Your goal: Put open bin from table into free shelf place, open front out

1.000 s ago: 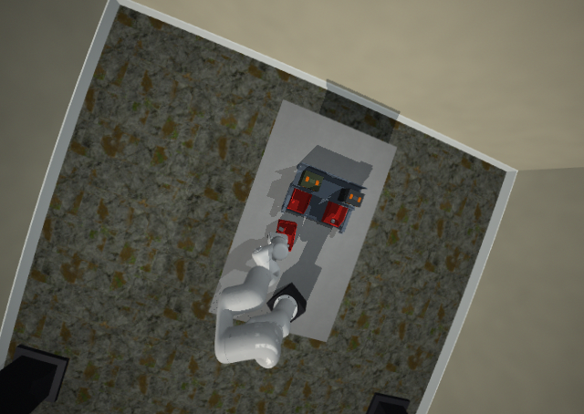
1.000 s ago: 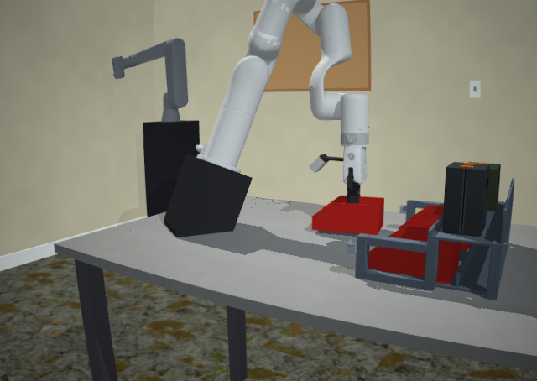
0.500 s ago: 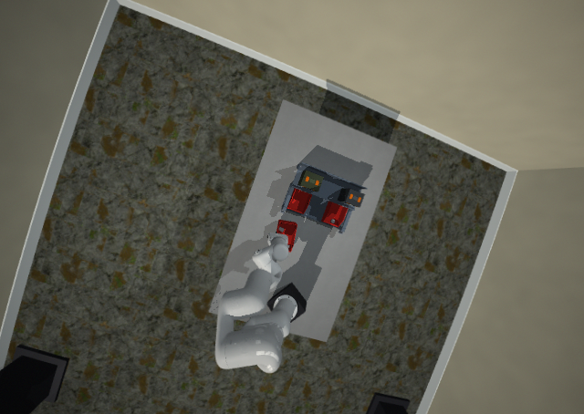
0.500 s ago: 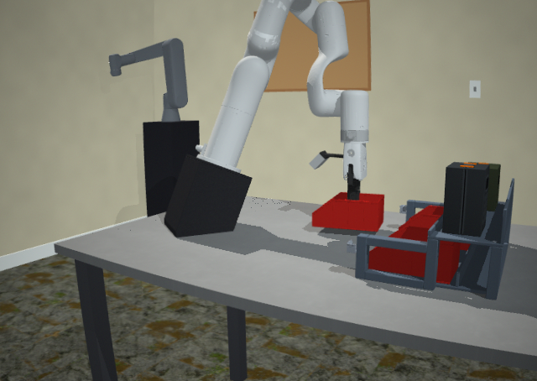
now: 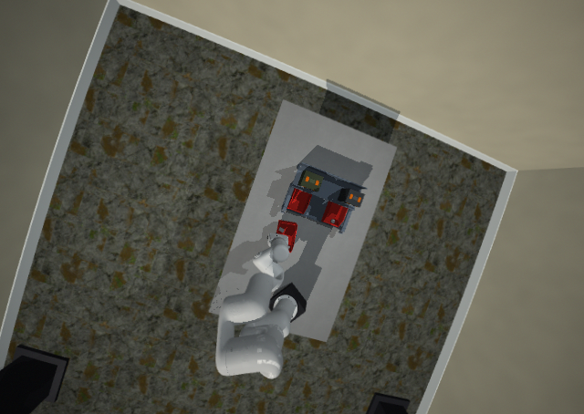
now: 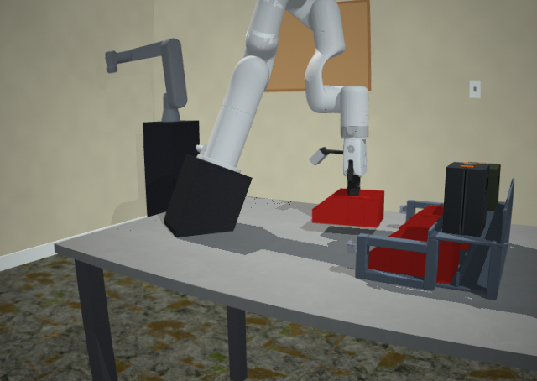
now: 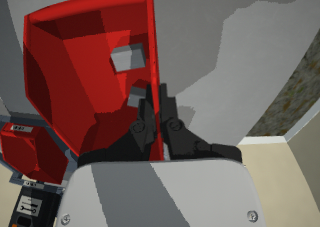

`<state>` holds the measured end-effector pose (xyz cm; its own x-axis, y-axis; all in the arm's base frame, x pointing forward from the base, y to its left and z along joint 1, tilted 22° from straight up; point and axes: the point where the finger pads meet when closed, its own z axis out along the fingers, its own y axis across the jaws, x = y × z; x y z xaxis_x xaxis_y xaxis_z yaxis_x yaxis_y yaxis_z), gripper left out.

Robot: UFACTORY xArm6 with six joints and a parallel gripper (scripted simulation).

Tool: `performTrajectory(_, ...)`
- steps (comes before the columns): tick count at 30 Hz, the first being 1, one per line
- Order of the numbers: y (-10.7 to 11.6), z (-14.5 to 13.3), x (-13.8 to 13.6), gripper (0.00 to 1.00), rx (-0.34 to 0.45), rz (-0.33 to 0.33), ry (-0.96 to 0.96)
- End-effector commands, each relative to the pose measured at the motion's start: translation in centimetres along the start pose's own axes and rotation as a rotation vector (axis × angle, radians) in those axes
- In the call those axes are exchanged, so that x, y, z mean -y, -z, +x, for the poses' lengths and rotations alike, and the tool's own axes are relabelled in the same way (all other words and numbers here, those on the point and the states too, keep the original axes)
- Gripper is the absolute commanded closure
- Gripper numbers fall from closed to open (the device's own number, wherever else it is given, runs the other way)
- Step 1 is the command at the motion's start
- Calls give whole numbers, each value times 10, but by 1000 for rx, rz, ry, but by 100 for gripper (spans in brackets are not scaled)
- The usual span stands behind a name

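Note:
My gripper (image 6: 353, 192) (image 7: 157, 95) is shut on one side wall of the red open bin (image 5: 291, 235) (image 6: 346, 212) (image 7: 75, 87). The bin hangs roughly level a little above the table, its low open end towards the robot base. Two grey parts, a larger one (image 7: 128, 59) and a smaller one (image 7: 136, 97), lie inside. The blue-grey shelf (image 6: 430, 259) holds two other red bins, one at the left (image 5: 299, 200) and one at the right (image 5: 336, 212) in the top view, with the free place between them. They look level, open fronts out. The held bin is outside the shelf's front.
An olive case (image 5: 311, 180) (image 6: 494, 186) and a dark case (image 5: 354, 197) (image 6: 464, 199) stand on the shelf's upper board, behind the bins. Side rails and posts rise at the shelf's ends. The robot's black base block (image 6: 208, 199) stands on the table (image 6: 277, 281).

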<state>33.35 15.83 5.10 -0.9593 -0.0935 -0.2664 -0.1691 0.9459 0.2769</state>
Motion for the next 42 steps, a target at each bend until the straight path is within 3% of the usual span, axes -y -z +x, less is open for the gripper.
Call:
performTrajectory(1, 7, -1, -1, 100, -2, 2, 0)
performTrajectory(42, 5, -1, -1, 100, -2, 2, 0)
